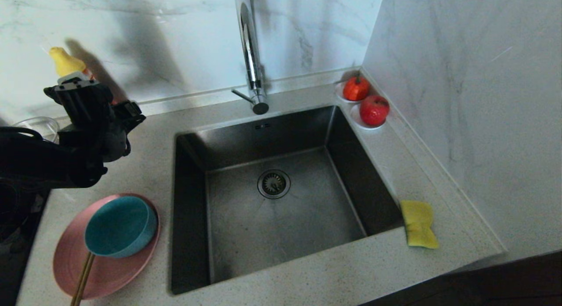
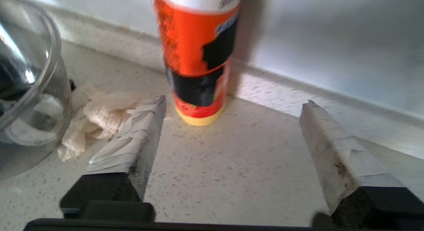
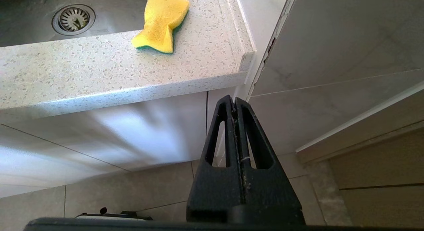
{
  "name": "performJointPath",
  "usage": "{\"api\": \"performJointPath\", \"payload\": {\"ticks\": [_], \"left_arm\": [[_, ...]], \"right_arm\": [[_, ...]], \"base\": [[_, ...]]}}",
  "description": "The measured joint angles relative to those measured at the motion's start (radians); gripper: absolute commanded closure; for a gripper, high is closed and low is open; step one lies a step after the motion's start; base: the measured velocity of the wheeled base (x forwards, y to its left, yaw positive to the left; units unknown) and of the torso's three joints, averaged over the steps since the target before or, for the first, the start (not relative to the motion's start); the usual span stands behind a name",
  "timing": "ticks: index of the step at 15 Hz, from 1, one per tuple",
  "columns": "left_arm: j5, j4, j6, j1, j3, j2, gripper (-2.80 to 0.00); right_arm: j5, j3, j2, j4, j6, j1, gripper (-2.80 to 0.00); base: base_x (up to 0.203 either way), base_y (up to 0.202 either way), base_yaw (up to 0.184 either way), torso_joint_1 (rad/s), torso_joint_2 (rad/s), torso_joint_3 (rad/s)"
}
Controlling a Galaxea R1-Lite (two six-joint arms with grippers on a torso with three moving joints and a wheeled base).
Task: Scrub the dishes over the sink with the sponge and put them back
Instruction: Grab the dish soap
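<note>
Two arms: the left one works over the counter at 9 o'clock of the sink; the right one hangs parked below the counter edge, under the sponge corner.
Left gripper point(image 2: 232, 125): fingers spread wide, nothing between them; the taped pads point(image 2: 132, 135) point at the foot of an orange bottle point(image 2: 198, 58) standing against the wall, not touching it.
Right gripper point(image 3: 236, 105): fingers pressed together, empty, well below the countertop point(image 3: 99, 75).
Sink point(image 1: 351, 174): square dark basin in the middle of the head view, drain strainer point(image 1: 273, 183) at its centre, chrome tap point(image 1: 250, 55) at 12 o'clock.
Pink plate point(image 1: 114, 266): flat on the counter at 8 o'clock of the sink, just beside its rim.
Teal bowl point(image 1: 119, 226): sits on the plate, towards its 12 o'clock side, tilted a little.
Chopsticks point(image 1: 82, 279): lean from under the bowl across the plate towards 6 o'clock; they look like a pair, though the head view barely separates them.
Sponge point(image 1: 418, 225): yellow, pinched at the waist, lying at 4 o'clock of the sink, one end at the basin's edge; green layer underneath in the right wrist view.
Glass bowl point(image 2: 26, 91): beside the left gripper, touching a crumpled pale cloth point(image 2: 96, 118).
Red fruit point(image 1: 374, 109): two pieces on white saucers point(image 1: 358, 121) at 1 o'clock, in the wall corner.
</note>
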Motion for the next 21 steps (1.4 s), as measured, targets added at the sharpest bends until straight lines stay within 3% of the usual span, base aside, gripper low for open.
{"api": "performJointPath", "payload": {"ticks": [21], "left_arm": [[0.001,-0.007,-0.012,0.081,-0.325,0.26,-2.8]], "right_arm": [[0.0,0.0,0.0,0.0,0.0,0.0,0.0]], "base": [[0.0,0.0,0.0,0.0,0.0,0.0]]}}
